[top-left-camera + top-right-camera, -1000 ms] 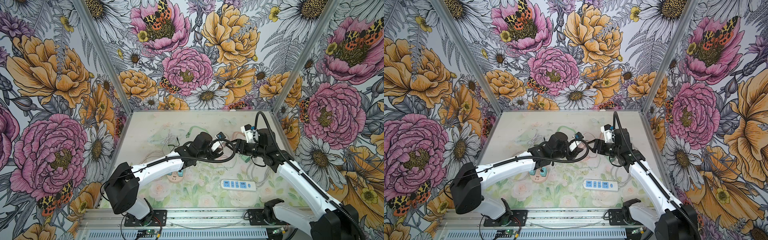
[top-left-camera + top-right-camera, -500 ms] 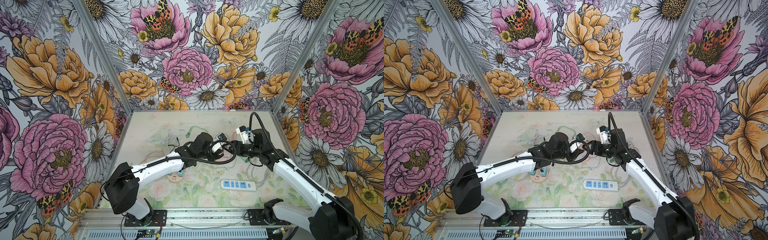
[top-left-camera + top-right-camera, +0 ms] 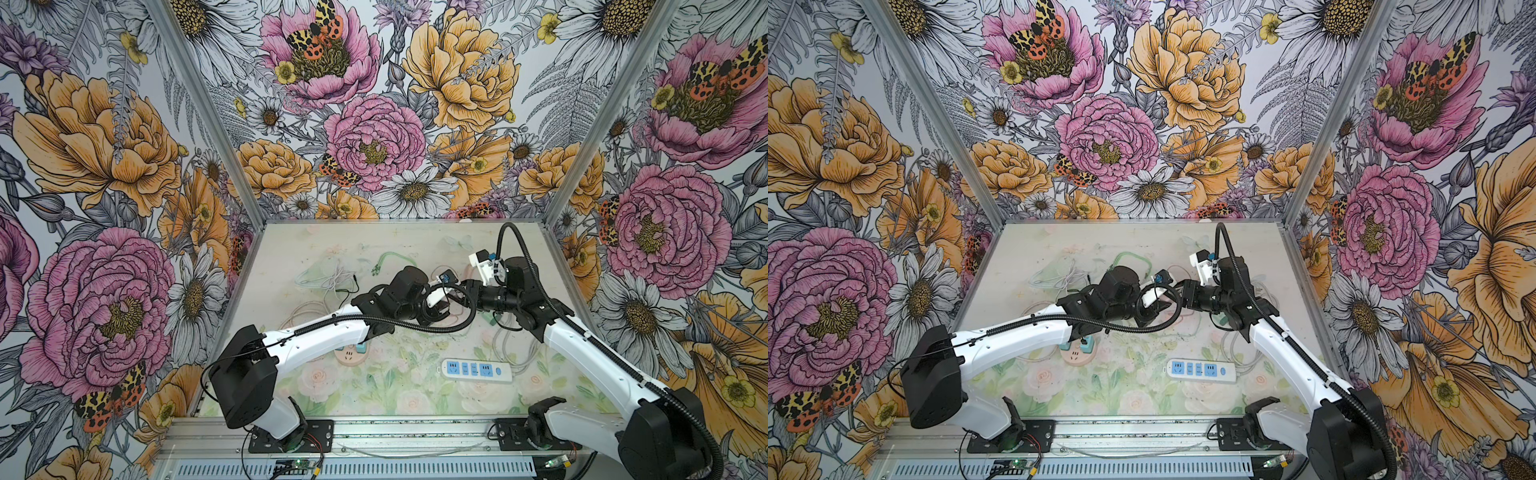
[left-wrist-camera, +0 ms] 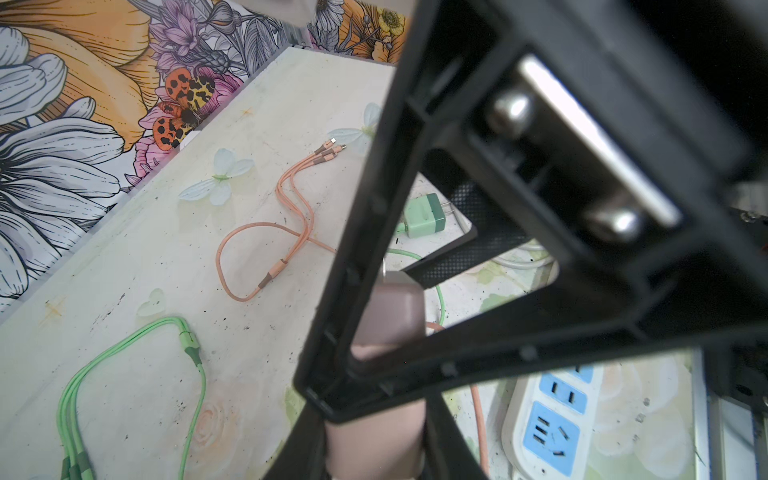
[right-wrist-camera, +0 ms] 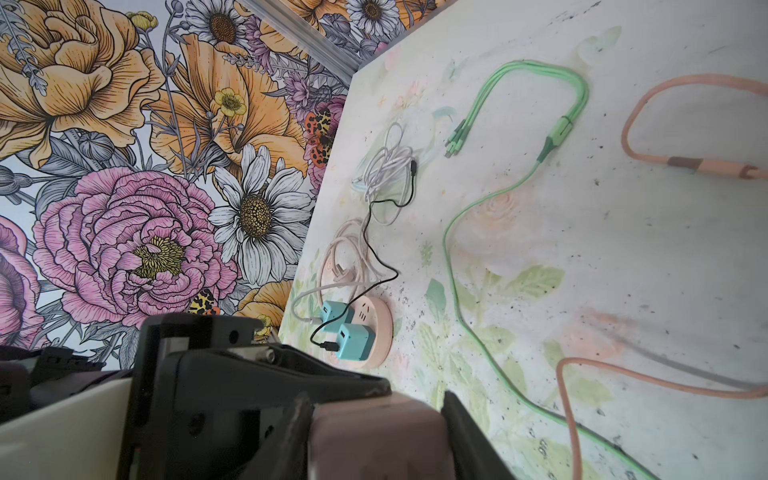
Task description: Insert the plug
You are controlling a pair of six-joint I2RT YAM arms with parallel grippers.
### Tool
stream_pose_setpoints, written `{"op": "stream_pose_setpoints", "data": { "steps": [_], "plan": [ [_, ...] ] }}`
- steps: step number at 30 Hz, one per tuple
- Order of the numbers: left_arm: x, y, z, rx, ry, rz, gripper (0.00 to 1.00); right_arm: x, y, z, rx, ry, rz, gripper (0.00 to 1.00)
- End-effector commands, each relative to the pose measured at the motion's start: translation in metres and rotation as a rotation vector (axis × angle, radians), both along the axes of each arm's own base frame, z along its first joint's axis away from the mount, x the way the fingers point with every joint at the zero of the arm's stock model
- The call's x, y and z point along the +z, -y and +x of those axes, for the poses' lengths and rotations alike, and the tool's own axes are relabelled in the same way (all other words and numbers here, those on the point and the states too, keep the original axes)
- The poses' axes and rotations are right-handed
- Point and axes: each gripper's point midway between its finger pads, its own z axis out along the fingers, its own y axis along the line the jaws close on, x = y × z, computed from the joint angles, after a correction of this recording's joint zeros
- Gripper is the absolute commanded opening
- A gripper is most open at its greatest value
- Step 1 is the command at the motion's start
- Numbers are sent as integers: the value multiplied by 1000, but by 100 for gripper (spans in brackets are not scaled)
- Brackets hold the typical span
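Observation:
The plug (image 4: pixel 390 311) is a dusty-pink block, held above the middle of the table where the two grippers meet. In the left wrist view my left gripper (image 4: pixel 374 449) is shut on its body, and the black frame of the other gripper crosses in front. In the right wrist view the plug (image 5: pixel 378 440) fills the gap of my right gripper (image 5: pixel 376 436), both fingers (image 5: pixel 291 436) pressing its sides. In both top views the left gripper (image 3: pixel 444 305) (image 3: pixel 1156 307) and right gripper (image 3: pixel 465 287) (image 3: pixel 1183 291) touch tip to tip and hide the plug. A white power strip (image 3: pixel 476 370) (image 3: pixel 1202 370) with blue sockets lies near the front.
A round pink socket (image 3: pixel 351 353) (image 5: pixel 365 328) carries two teal chargers and sits under my left forearm. A green charger (image 4: pixel 424 216), a green cable (image 5: pixel 561 124), an orange cable (image 4: pixel 291 195) and white cable coils (image 5: pixel 386 166) lie across the table.
My right gripper has moved left up to the left gripper and its jaws have closed in on the plug. The left arm has stayed where it was.

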Motion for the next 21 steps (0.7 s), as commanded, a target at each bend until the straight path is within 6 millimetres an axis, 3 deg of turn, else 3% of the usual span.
{"op": "stream_pose_setpoints", "data": {
  "steps": [1, 3, 9, 16, 21],
  "plan": [
    [21, 7, 5, -6, 63, -28, 23, -8, -5, -2, 22, -17, 7, 42],
    [21, 6, 8, 10, 70, -22, 25, -11, -5, -2, 24, -26, 6, 34],
    [23, -1, 16, 73, 84, -16, 45, -4, -1, 5, -14, 19, -17, 14],
    [29, -19, 9, 139, 30, -62, 53, 9, 8, 23, -93, 89, -60, 11],
    [28, -33, -8, 153, -147, -149, 55, 27, 10, 27, -89, 186, -79, 11]
  ]
}}
